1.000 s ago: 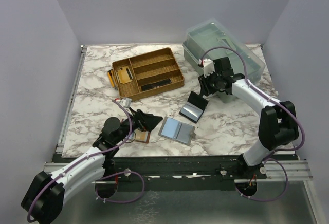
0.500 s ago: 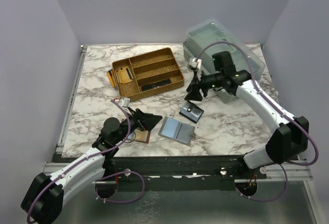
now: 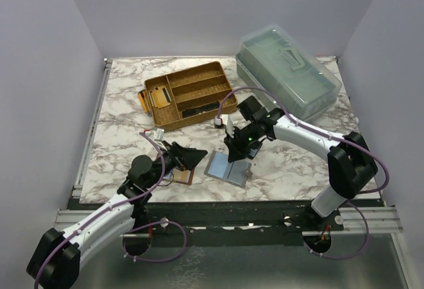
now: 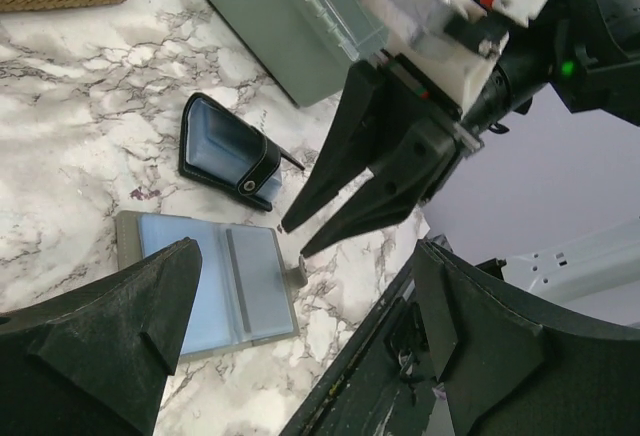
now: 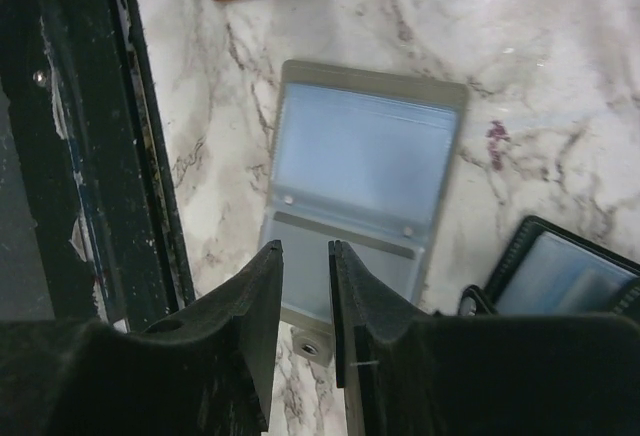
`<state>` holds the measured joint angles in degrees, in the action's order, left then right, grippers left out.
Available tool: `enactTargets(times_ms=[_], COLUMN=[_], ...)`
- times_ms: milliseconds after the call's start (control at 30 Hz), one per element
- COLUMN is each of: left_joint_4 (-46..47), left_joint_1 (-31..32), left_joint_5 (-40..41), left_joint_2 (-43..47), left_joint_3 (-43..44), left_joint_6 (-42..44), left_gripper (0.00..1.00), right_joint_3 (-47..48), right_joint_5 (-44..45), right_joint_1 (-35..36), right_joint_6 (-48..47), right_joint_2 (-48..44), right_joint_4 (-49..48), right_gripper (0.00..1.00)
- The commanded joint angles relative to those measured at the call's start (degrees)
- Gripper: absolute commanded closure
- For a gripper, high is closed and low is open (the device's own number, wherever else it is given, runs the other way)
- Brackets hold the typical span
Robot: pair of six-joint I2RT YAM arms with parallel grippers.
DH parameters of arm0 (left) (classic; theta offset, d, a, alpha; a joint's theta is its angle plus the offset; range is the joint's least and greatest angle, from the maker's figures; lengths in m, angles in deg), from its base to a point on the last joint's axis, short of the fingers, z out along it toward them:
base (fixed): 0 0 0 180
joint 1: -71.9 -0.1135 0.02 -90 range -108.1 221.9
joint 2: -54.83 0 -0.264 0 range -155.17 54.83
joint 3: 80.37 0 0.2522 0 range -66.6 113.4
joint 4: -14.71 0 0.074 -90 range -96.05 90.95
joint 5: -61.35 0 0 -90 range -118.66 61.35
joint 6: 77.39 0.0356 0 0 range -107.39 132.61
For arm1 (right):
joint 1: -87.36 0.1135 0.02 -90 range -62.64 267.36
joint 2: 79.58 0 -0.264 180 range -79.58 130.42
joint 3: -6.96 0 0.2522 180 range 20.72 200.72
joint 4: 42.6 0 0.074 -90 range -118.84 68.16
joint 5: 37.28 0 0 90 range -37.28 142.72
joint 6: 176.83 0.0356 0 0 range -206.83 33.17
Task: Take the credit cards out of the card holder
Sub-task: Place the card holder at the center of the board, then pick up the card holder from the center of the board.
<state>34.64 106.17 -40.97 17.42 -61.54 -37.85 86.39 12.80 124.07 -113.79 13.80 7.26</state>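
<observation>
Right gripper [image 5: 305,251], barely parted and empty, is swinging down from the bin [image 3: 288,70] toward the card holder [image 5: 560,276]; extraction not yet begun.

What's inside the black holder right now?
A blue-grey panel shows inside the black holder, its strap tab lying across one end. Whether that is a card or only the pocket, I cannot tell; anything tucked behind it is covered.

Wicker tray [image 3: 184,72] rear; clear box [image 3: 288,70] right; grey holder [image 3: 227,168] open front.
</observation>
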Motion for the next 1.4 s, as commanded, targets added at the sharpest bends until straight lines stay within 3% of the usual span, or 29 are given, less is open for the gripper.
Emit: enactTargets(times_ms=[0,167,400,567,833,1133,1367], left_joint_4=[0.5,0.5,0.5,0.5,0.5,0.5,0.5], left_joint_1=[0.29,0.29,0.38,0.27,0.36,0.36,0.37], left_joint_5=[1.24,1.37,1.56,1.23,1.24,0.16,-0.92], left_joint_2=[0.83,1.31,-0.58,-1.44,-0.04,-2.8,-3.35], left_joint_3=[-0.83,-1.42,-0.93,-0.31,-1.19,0.02,0.41], left_joint_6=[-0.77,-1.32,-1.81,-2.13,-2.98,-2.54,-3.23], left_gripper=[0.06,0.06,0.05,0.05,0.05,0.06,0.06], right_joint_3=[-1.76,-4.54,-10.93,-10.83,-10.44,-8.13,-5.79], right_joint_5=[6.93,15.44,25.0,30.63,35.51,26.65,21.63], right_joint_1=[2.3,2.31,2.24,0.21,-4.39,-8.65,-11.22], right_joint_6=[-0.86,-3.88,-2.17,0.51,1.77,2.15,3.31], right_joint_2=[1.44,-2.15,-6.52,-7.45,-9.19,-4.84,0.0], right_joint_4=[1.32,3.68,-2.95,-7.0,-10.38,-9.85,-9.72], right_gripper=[0.69,0.69,0.66,0.54,0.46,0.33,0.32])
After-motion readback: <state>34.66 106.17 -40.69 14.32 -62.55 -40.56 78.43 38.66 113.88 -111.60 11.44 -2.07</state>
